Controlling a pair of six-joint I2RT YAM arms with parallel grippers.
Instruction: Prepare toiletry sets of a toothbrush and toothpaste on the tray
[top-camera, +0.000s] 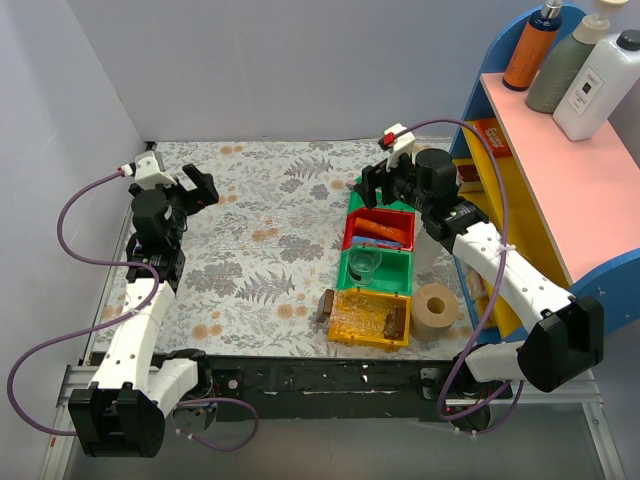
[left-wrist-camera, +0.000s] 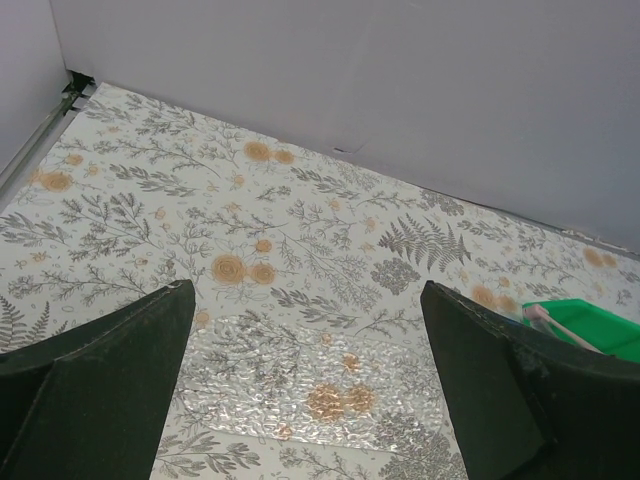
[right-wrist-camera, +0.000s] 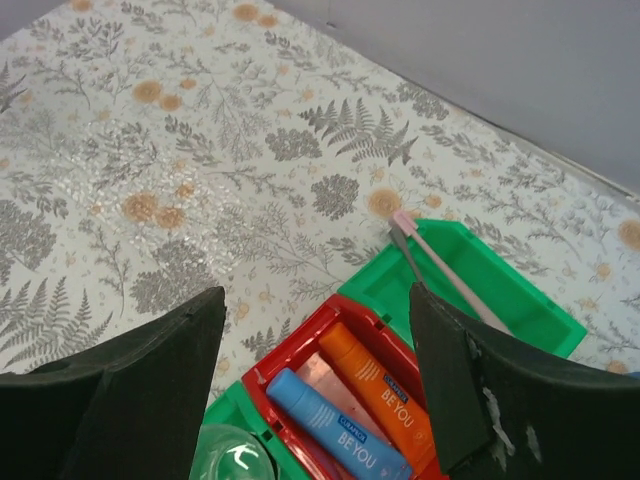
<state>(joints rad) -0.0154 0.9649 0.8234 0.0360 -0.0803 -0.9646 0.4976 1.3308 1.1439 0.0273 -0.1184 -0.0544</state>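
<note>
The blue toothpaste lies in a red bin beside an orange tube; it also shows in the top view. A pink and a grey toothbrush lie in the far green bin. My right gripper is open and empty above the red bin, also seen from above. My left gripper is open and empty over a clear textured plastic piece lying flat on the table. A clear tray with a dark brown end piece sits in the yellow bin.
A clear cup stands in the near green bin. A brown piece stands left of the yellow bin. A paper roll is to the right of it. A pink and blue shelf with bottles lines the right side. Walls close the back and left.
</note>
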